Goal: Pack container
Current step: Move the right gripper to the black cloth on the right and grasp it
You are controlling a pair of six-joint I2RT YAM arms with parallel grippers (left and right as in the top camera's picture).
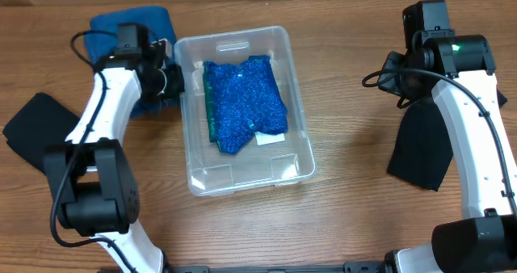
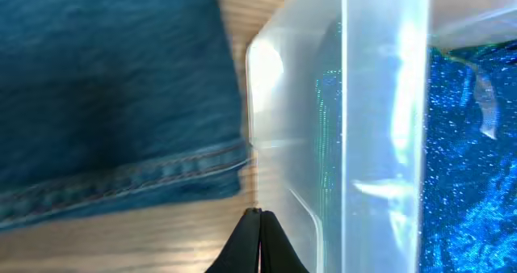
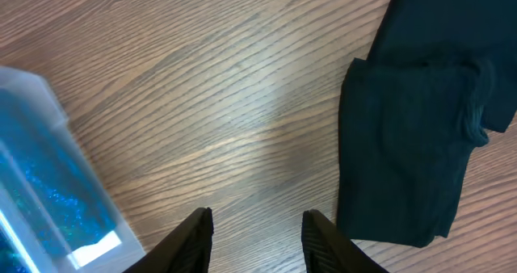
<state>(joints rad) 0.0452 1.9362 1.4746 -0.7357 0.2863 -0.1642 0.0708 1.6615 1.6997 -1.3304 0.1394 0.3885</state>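
Note:
The clear plastic container sits mid-table with a sparkly blue garment and its white label inside. My left gripper is shut and empty, at the container's left wall, next to folded blue jeans. In the left wrist view the shut fingertips sit between the jeans and the container's rim. My right gripper is open and empty above bare table, between the container's corner and a dark garment.
A dark folded cloth lies at the right under the right arm. Another black cloth lies at the left edge. The table is wood-grain.

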